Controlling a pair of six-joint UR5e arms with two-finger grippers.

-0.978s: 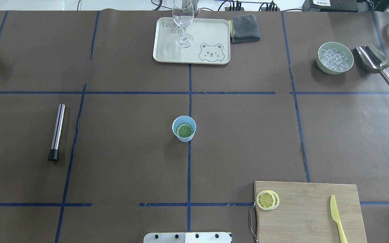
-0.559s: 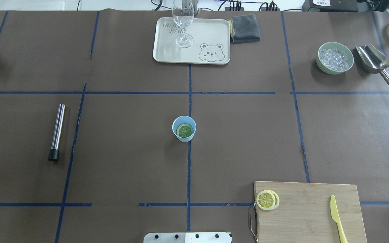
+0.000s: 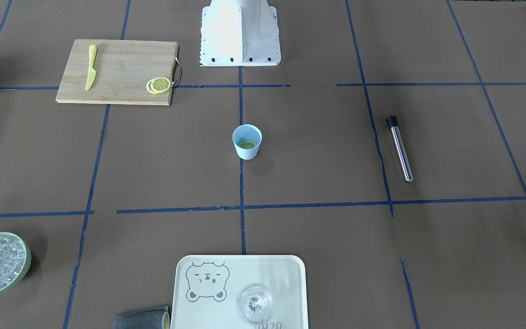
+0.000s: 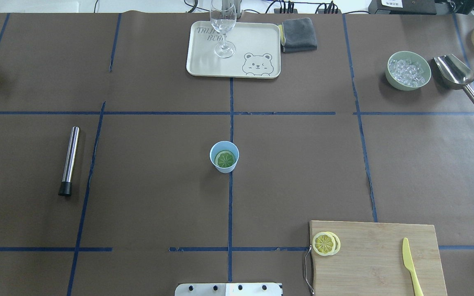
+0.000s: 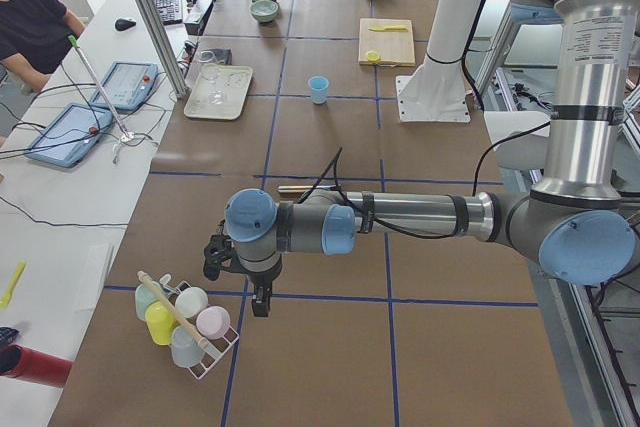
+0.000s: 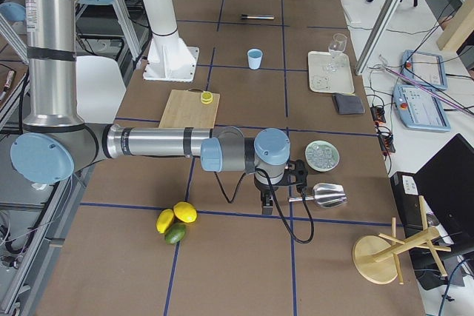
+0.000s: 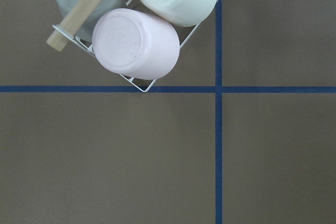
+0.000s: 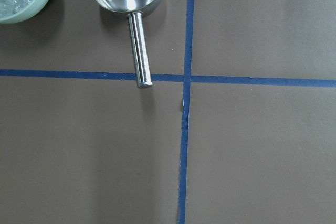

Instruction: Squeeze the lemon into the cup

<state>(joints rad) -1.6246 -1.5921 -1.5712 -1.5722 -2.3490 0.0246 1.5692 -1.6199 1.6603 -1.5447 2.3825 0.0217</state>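
Note:
The pale-blue cup [image 4: 224, 156] stands upright at the table's middle, with a green round slice lying inside it [image 3: 248, 144]. The lemon slice [image 4: 325, 243], on top of a second slice, lies at the left corner of the wooden cutting board [image 4: 377, 259]; it also shows in the front view [image 3: 159, 85]. My left gripper [image 5: 260, 299] hangs over the table's far left end beside a cup rack [image 5: 185, 322]. My right gripper [image 6: 265, 202] hangs at the far right end near the scoop. Both show only in side views, so I cannot tell whether they are open or shut.
A yellow plastic knife [image 4: 410, 265] lies on the board. A tray [image 4: 257, 45] holds a clear glass [image 4: 223, 28], with a grey cloth [image 4: 298, 35] beside it. A green bowl of ice [image 4: 408, 70], a metal scoop [image 4: 459, 78] and a steel rod [image 4: 69, 160] lie around.

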